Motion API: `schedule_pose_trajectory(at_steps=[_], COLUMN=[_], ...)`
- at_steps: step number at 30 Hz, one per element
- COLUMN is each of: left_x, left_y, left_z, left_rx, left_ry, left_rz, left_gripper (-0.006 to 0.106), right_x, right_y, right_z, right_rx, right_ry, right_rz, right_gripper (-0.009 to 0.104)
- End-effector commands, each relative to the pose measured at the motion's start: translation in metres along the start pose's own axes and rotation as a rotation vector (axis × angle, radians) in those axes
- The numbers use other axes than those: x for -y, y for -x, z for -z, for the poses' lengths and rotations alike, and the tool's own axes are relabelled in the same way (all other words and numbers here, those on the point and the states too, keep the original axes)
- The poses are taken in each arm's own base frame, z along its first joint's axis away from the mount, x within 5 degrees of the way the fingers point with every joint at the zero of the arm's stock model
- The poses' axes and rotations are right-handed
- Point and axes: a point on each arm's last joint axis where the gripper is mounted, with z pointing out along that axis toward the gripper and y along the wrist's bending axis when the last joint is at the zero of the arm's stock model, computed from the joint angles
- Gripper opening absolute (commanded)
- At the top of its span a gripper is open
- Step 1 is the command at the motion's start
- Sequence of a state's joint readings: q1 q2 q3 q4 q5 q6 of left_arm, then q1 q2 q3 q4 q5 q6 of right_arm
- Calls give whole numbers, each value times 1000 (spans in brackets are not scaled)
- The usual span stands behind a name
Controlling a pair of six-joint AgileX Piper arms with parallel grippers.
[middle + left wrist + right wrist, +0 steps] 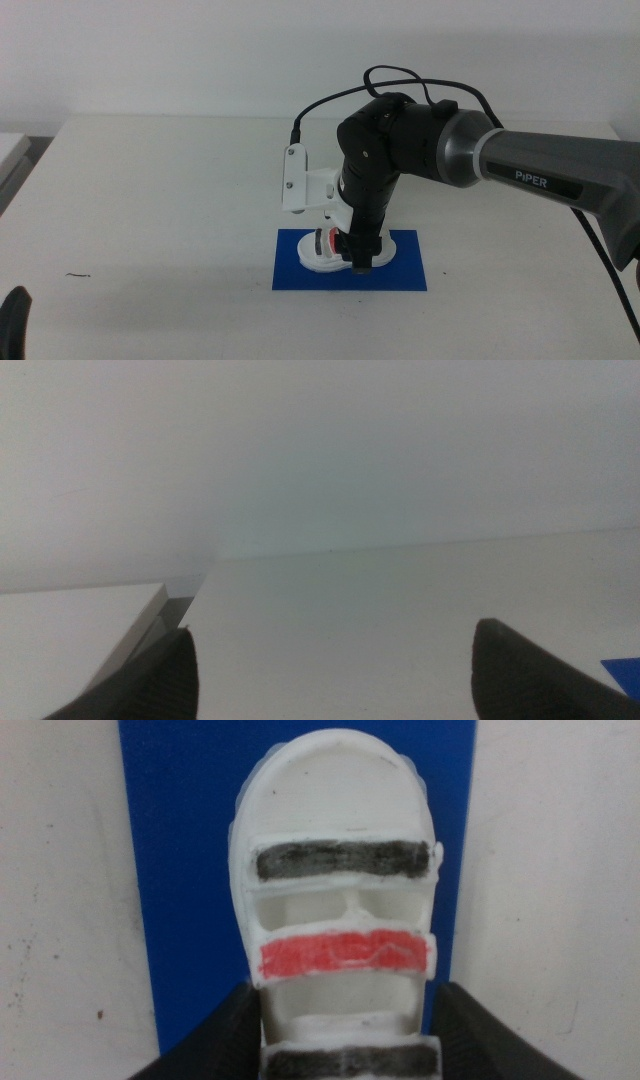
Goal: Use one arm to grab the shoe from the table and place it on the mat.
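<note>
The white shoe (322, 256) with two dark straps and one red strap lies flat on the dark-blue mat (405, 272) near the middle of the white table (150, 190). My right gripper (358, 262) reaches straight down over it. In the right wrist view the shoe (340, 840) rests on the mat (180, 870), and the right gripper (345, 995) has its jaws pressed against both sides of the heel end. My left gripper (335, 635) is open and empty, raised above the table's near left corner (14, 318).
A second white surface (10, 150) stands beside the table's left edge, separated by a gap; it also shows in the left wrist view (70, 620). A small dark mark (75, 275) lies on the table at the front left.
</note>
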State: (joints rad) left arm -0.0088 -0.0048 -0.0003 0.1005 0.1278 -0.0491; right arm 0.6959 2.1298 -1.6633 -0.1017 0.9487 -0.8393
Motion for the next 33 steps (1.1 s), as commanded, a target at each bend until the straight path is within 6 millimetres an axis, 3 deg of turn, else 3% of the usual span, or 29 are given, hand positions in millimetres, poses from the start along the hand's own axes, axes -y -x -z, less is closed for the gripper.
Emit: schedule_pose_trajectory(at_steps=[1,4,7,9,13,17,21,23,27,33], left_x=[0,0,0,0,0,0,0,0,0,0], left_y=[1,1,1,1,1,1,1,1,1,1], left_z=[0,0,0,0,0,0,0,0,0,0], left_rx=[7,7,7,7,7,7,7,7,7,7], left_ry=[-2,-2,-2,-2,-2,-2,-2,-2,-2,-2], left_rz=[5,5,5,5,5,5,5,5,5,5], left_gripper=[94,94,94,94,94,94,94,94,94,94], right_x=[0,1,4,3,-16,-59,-112,-140,-184,-229], right_y=[1,1,-4,-18,-81,-156,-213,-233,-252,-258], right_z=[-4,8,40,71,143,176,186,181,167,152], right_rx=[-1,19,67,117,235,418,505,512,516,673], right_ry=[3,-17,-78,-144,-297,-404,-536,-582,-643,-738], right_rz=[-5,-42,-166,-334,-775,-1150,-1260,-1314,-1358,-1318], right_gripper=[19,53,69,71,71,69,65,65,65,65])
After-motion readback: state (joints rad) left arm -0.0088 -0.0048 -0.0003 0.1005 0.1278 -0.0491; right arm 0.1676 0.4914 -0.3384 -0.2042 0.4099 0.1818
